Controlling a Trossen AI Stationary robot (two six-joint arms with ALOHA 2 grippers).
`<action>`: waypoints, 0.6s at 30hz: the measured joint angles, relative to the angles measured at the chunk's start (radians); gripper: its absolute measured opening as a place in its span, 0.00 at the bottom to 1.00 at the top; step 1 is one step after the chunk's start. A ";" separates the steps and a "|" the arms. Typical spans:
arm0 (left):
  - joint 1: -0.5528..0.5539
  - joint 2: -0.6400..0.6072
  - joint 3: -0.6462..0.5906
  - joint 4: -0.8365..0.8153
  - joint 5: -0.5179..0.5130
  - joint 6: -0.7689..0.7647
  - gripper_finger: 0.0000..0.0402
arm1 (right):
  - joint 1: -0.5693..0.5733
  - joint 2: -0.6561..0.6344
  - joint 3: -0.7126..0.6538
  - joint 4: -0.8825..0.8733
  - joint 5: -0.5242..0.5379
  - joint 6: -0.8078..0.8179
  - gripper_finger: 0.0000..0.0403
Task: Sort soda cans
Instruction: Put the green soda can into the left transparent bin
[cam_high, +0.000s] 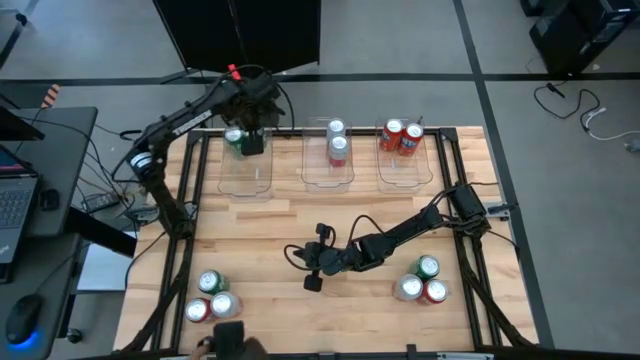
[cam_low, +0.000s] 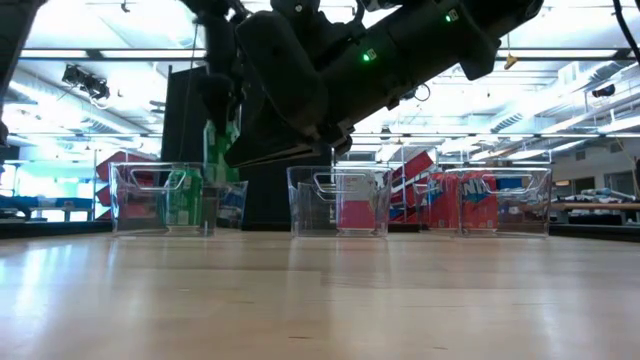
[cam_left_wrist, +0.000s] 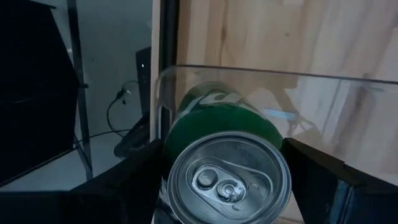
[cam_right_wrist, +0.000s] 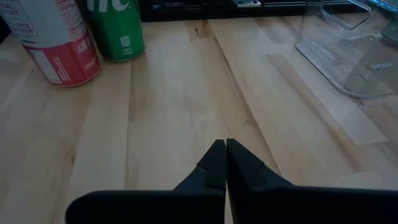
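Filling the left wrist view, a green can (cam_left_wrist: 227, 162) sits gripped between the two dark fingers of the left gripper (cam_high: 250, 142), its silver top facing the camera, held over the left bin (cam_high: 245, 175) at the far side of the table (cam_high: 300, 230). From the low view another green can (cam_low: 183, 197) appears to stand inside that bin already, though the arm hides it from above.

The middle bin (cam_high: 328, 165) holds two silver cans with red bottoms (cam_high: 338, 150). The right bin (cam_high: 405, 165) holds two red cans (cam_high: 401, 137).

The right gripper (cam_high: 313, 270) rests low near the table's middle, its fingertips pressed together on nothing.

Still unsorted: a cluster at the near left, where a green can (cam_high: 209, 283), a silver-topped can (cam_high: 223, 304) and a red one (cam_high: 197, 311) show, and a cluster at the near right with a green (cam_high: 427, 267), a silver (cam_high: 407, 288) and a red can (cam_high: 434, 292).

I judge the sorting roughly half done, and neither can in the middle bin looks misplaced.
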 joint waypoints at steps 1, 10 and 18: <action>0.011 0.016 0.000 0.013 0.001 0.002 0.72 | 0.000 0.000 0.000 -0.001 0.000 -0.002 0.00; 0.095 0.133 0.000 0.048 0.030 0.027 0.72 | -0.001 0.001 0.000 -0.011 0.000 -0.011 0.00; 0.135 0.156 0.000 0.100 0.127 0.048 0.72 | -0.014 0.001 0.000 -0.012 0.000 -0.009 0.00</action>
